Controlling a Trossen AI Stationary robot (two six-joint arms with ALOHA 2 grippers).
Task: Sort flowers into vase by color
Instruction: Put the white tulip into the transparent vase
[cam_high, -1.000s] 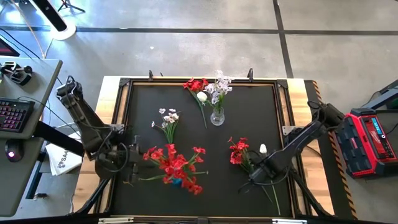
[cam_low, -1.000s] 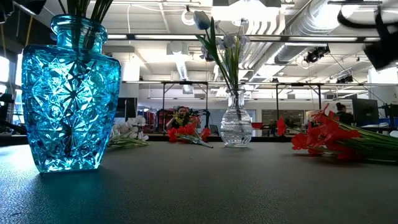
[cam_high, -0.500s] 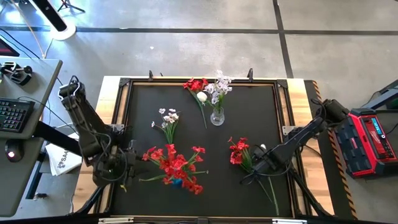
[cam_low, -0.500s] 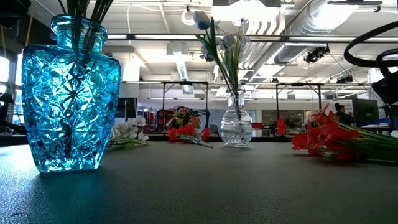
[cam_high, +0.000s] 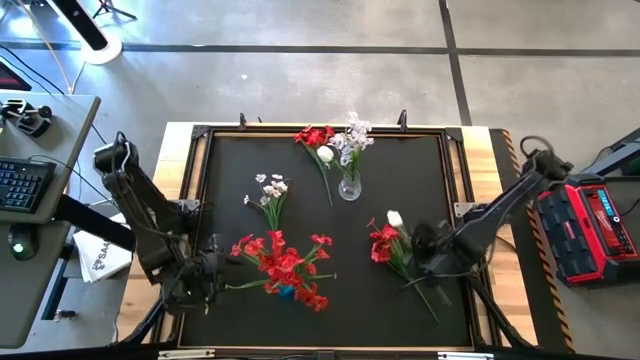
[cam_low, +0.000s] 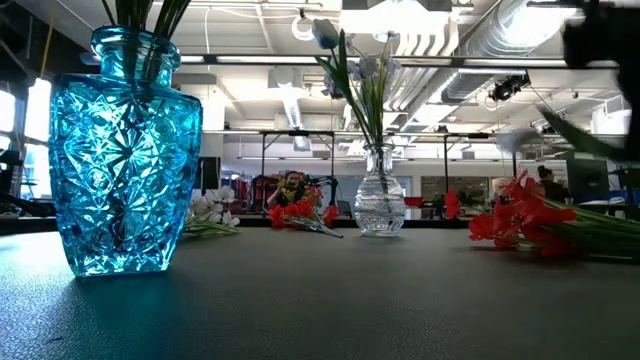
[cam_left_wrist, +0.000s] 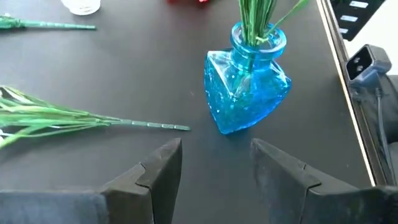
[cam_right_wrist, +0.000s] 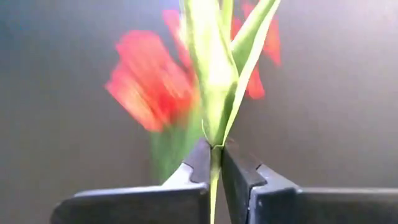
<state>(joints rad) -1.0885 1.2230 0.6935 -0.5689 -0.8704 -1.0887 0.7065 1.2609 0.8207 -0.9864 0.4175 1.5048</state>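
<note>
A: Right gripper (cam_right_wrist: 213, 163)?

B: Clenched on a green stem (cam_right_wrist: 212, 93), pinched between both fingers. From above it sits at about four o'clock on the black mat (cam_high: 420, 170), and the white tulip (cam_high: 394, 218) on that stem points toward ten o'clock, just past the loose red flowers (cam_high: 381, 243) lying beside it.

A: Left gripper (cam_left_wrist: 216, 163)?

B: Fingers spread, nothing between them. It hovers at roughly eight o'clock on the mat, facing the blue vase (cam_left_wrist: 245, 84). That vase holds green stems, and from overhead a spread of red blooms (cam_high: 285, 265) covers it.

A: Other flowers?

B: A clear vase (cam_high: 349, 186) stands at about twelve o'clock with pale blooms (cam_high: 352, 135) in it. A red sprig (cam_high: 315, 136) lies just beside it, on its nine o'clock side. A small white sprig (cam_high: 269, 190) lies near ten o'clock of centre, apart from both vases. One bare-ended stem with leaves (cam_left_wrist: 81, 116) lies flat near the blue vase, not touching it.

A: Low camera?

B: Blue vase close, clear vase mid-mat; the right arm shows only as a blur.
</note>
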